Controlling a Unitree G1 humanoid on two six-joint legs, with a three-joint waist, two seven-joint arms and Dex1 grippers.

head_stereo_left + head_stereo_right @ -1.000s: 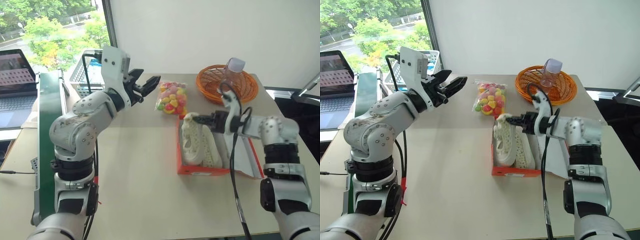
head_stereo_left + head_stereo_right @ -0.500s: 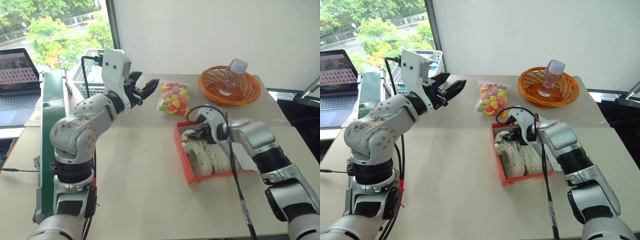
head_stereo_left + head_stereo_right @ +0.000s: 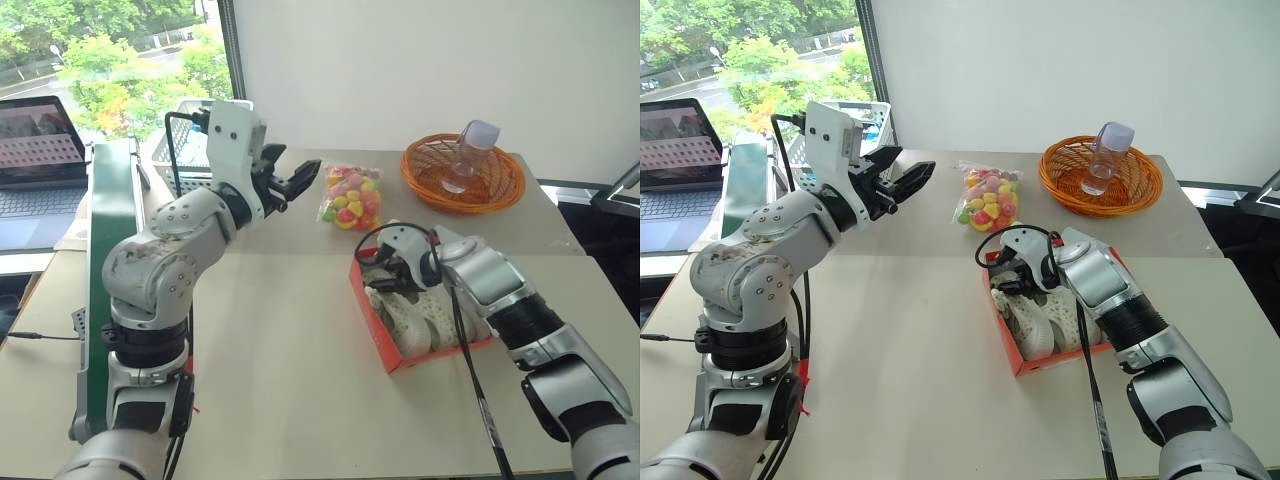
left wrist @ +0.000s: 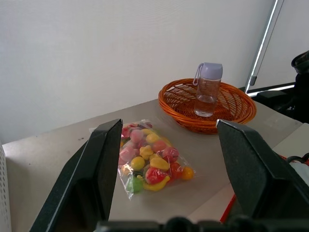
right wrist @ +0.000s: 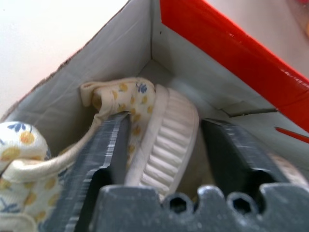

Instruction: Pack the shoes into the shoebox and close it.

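The red-orange shoebox (image 3: 373, 318) lies open on the table, turned at an angle, with both cream-white shoes (image 3: 415, 318) lying inside it. My right gripper (image 3: 385, 275) reaches down into the box's far end. In the right wrist view its fingers (image 5: 104, 145) stand open on either side of one shoe's ribbed sole (image 5: 169, 135), with a gap on one side. My left gripper (image 3: 305, 178) is raised over the table's far left, open and empty, pointing toward the candy bag. My right arm covers the box's lid.
A bag of coloured candies (image 3: 347, 195) lies just beyond the box. An orange wicker basket (image 3: 460, 203) holding a clear bottle (image 3: 470, 150) stands at the back right. A white mesh basket (image 3: 185, 150), a green panel (image 3: 105, 240) and a laptop (image 3: 35, 150) are at the left.
My right gripper rolled, sank into the box and opened, letting go of the shoe, which now lies flat. The box has swung round at an angle. The left arm kept still.
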